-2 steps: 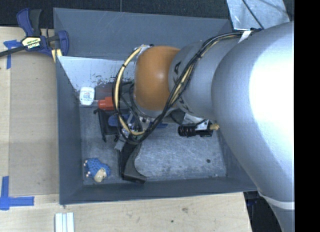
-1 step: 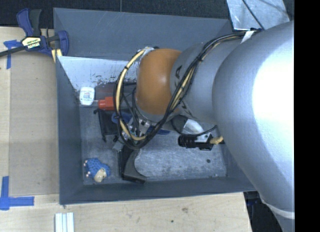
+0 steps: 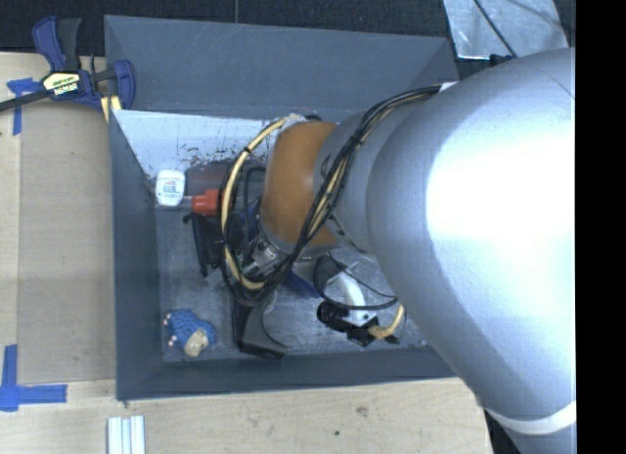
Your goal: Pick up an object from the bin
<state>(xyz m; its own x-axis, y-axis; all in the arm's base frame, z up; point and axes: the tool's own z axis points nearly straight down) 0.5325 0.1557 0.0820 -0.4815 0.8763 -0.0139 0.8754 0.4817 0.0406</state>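
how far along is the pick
Done: the gripper is low in the middle of the bin. In hand: nothing looks lifted; the white bottle, red piece and blue toy lie on the floor. Left: grasp one thing and lift it out.

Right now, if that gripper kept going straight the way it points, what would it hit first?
Probably the bin's bare grey floor: the gripper points down there, between a blue-and-tan toy and a black-and-white item. Depth is hard to judge.
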